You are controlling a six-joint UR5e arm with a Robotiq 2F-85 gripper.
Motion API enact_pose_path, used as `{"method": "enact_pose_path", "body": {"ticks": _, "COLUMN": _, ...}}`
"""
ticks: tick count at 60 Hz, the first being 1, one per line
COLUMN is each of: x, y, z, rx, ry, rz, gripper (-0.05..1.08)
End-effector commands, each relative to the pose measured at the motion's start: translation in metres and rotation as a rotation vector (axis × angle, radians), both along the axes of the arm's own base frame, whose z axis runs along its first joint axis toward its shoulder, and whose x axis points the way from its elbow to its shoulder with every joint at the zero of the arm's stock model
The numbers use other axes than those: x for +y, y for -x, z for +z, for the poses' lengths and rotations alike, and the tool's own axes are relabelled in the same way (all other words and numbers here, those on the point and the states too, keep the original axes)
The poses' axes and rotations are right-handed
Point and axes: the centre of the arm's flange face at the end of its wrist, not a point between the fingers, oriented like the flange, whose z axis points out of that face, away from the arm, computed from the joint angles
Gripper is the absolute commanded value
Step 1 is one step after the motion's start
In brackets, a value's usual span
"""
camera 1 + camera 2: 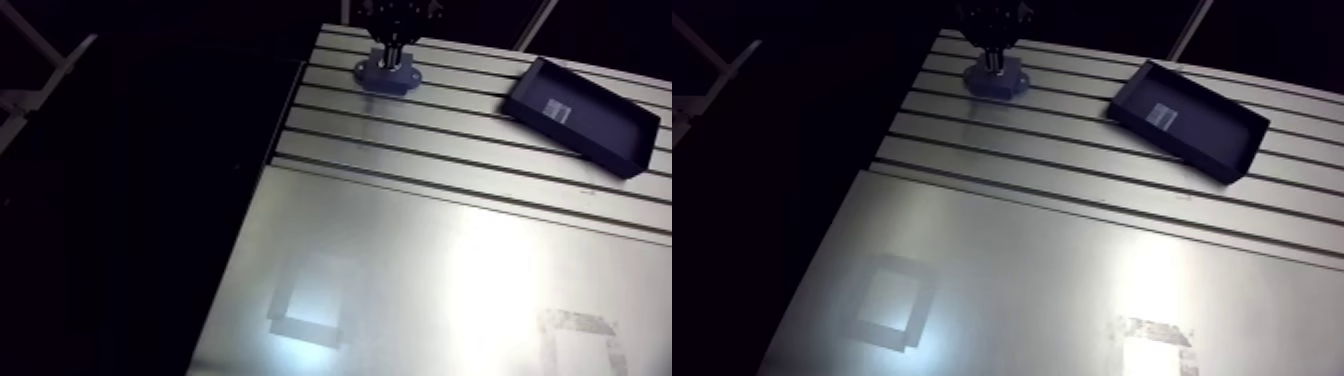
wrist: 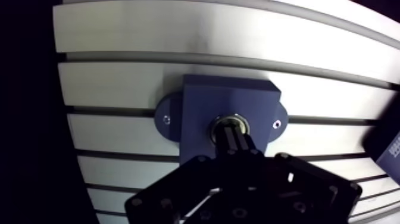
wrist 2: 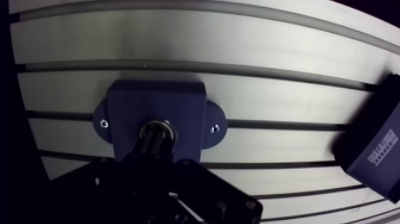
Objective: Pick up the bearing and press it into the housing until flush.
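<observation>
Pincer pressed together, pushing down on the bearing, which sits in the housing bore directly beneath. Any off-centre push could cock it, jamming it short of flush.

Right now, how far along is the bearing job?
Pickup looks done: the bearing sits in the housing bore. In hand: the shut fingers seem to press on it from above. Left: seating it flush, which the fingers hide from view, then backing off.
</observation>
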Motion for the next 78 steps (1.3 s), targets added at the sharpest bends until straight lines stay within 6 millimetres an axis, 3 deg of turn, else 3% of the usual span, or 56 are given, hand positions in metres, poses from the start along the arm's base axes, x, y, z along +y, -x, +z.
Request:
{"method": "enact_pose_path", "body": {"ticks": 1, "x": 0.0, "y": -0.001, "z": -0.001, "rx": -0.002, "ry": 0.0, "rz": 0.0, "gripper": 1.04}}
{"method": "enact_pose_path", "body": {"ticks": 30, "x": -0.001, "y": -0.001, "z": 0.004, "rx": 0.005, "ry": 0.001, "rz": 0.002, "gripper": 1.04}}
{"method": "enact_pose_path", "body": {"ticks": 61, "x": 0.001, "y": -0.006, "z": 0.049, "rx": 0.057, "ry": 0.005, "rz": 0.004, "gripper": 1.03}}
{"method": "enact_pose_path", "body": {"ticks": 63, "x": 0.001, "y": -0.006, "z": 0.054, "rx": 0.062, "ry": 0.005, "rz": 0.004, "gripper": 0.99}}
{"method": "enact_pose_path", "body": {"ticks": 64, "x": 0.001, "y": -0.007, "z": 0.061, "rx": 0.064, "ry": 0.004, "rz": 0.004, "gripper": 0.8}}
{"method": "enact_pose_path", "body": {"ticks": 65, "x": 0.001, "y": -0.007, "z": 0.061, "rx": 0.064, "ry": 0.004, "rz": 0.004, "gripper": 0.8}}
{"method": "enact_pose_path", "body": {"ticks": 66, "x": 0.003, "y": -0.009, "z": 0.066, "rx": 0.051, "ry": -0.003, "rz": 0.003, "gripper": 0.37}}
{"method": "enact_pose_path", "body": {"ticks": 67, "x": 0.006, "y": -0.011, "z": 0.072, "rx": 0.026, "ry": -0.015, "rz": 0.003, "gripper": 0.02}}
{"method": "enact_pose_path", "body": {"ticks": 73, "x": 0.015, "y": -0.018, "z": 0.086, "rx": -0.021, "ry": -0.035, "rz": 0.026, "gripper": 0.0}}
{"method": "enact_pose_path", "body": {"ticks": 75, "x": 0.018, "y": -0.021, "z": 0.096, "rx": -0.015, "ry": -0.03, "rz": 0.037, "gripper": 0.0}}
{"method": "enact_pose_path", "body": {"ticks": 77, "x": 0.03, "y": -0.028, "z": 0.121, "rx": 0.004, "ry": -0.023, "rz": 0.053, "gripper": 0.0}}
{"method": "enact_pose_path", "body": {"ticks": 78, "x": 0.03, "y": -0.028, "z": 0.121, "rx": 0.004, "ry": -0.023, "rz": 0.053, "gripper": 0.0}}
